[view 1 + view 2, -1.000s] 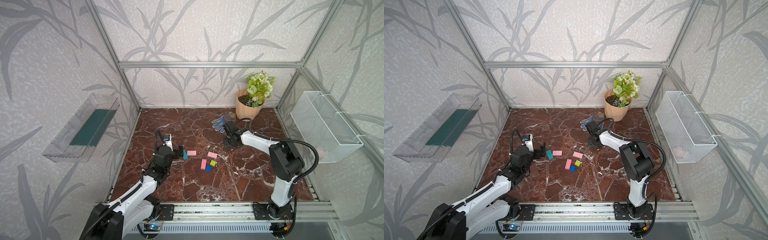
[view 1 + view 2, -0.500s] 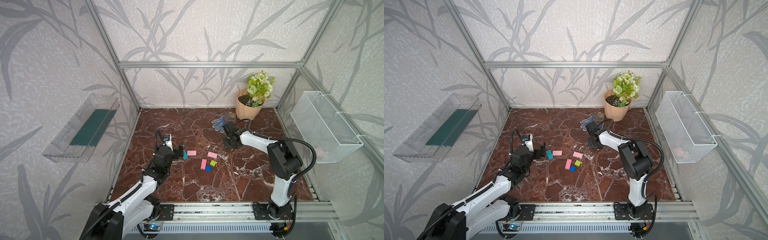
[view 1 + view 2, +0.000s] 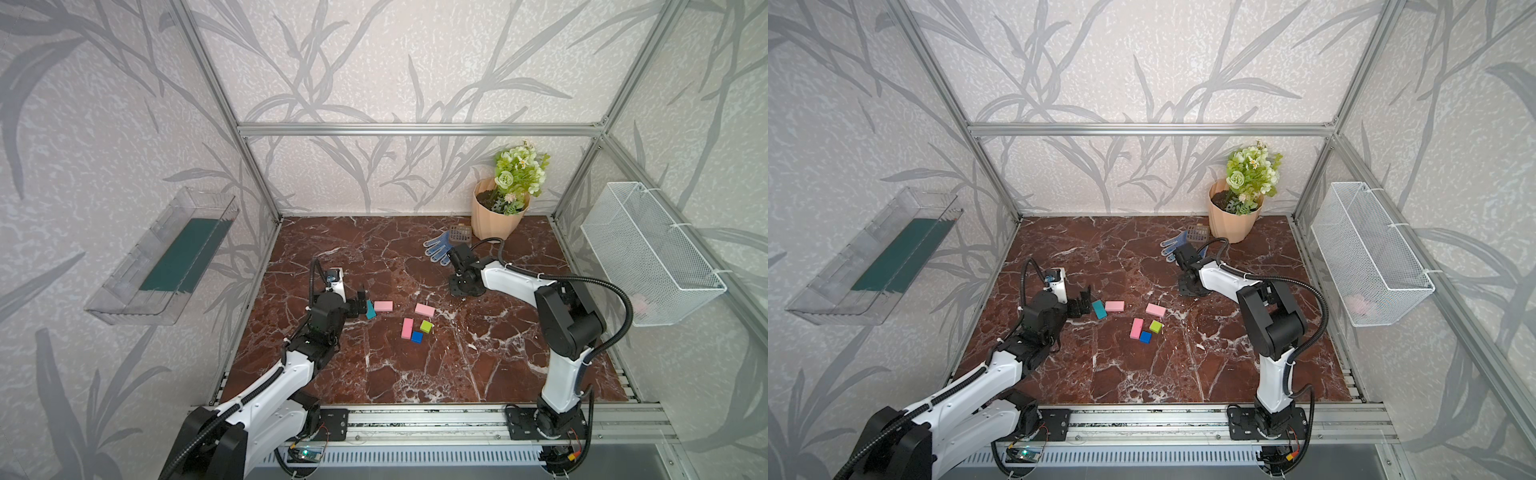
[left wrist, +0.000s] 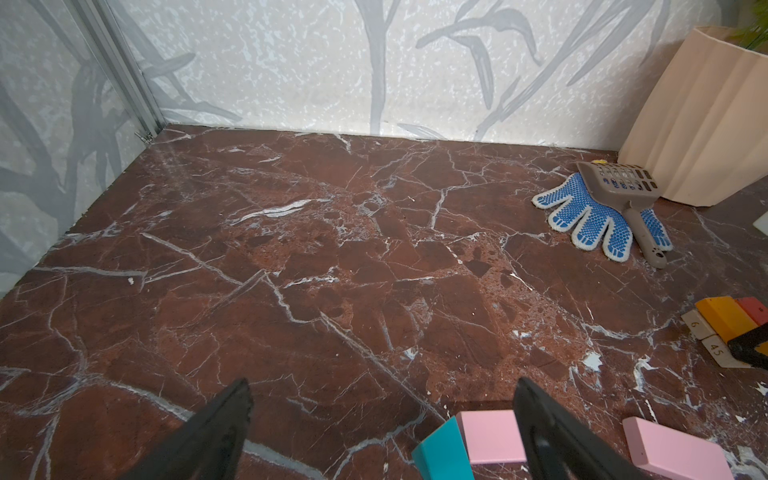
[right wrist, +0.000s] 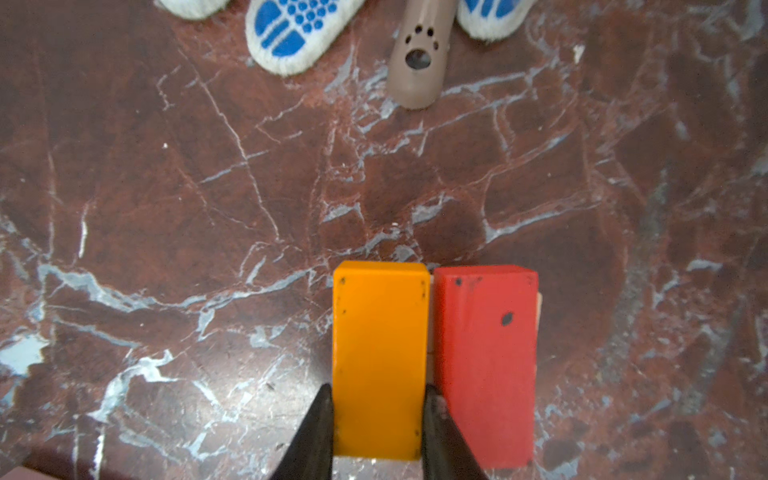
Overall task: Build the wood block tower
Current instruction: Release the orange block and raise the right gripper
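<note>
Red-brown marble covers the surface (image 3: 374, 374), boxed in by leaf-patterned walls. On the left side the left arm's jaws stand spread wide, low over the marble. The left wrist view shows the teal block (image 4: 442, 455) lying between the two fingers (image 4: 216, 432), close to one and gripped by neither. A pink block (image 3: 383, 306) lies just beside the teal one.

Further toward the middle lies a second pink block (image 3: 424, 309). Near it, a third pink block (image 3: 407, 328), a blue cube (image 3: 417, 337) and a green cube (image 3: 426, 326) sit in a tight cluster.

Toward the back right, the right arm's jaws pinch an orange block (image 5: 380, 357) by its long sides. A red block (image 5: 484, 365) lies flat alongside, touching it. In the left wrist view both rest on tan blocks (image 4: 702, 326) marked with numbers. In both top views the arm hides this stack.

Just behind it lie a blue-dotted glove (image 3: 439, 248) and a grey-brown scoop (image 3: 459, 235), beside a beige flowerpot (image 3: 496, 216).
</note>
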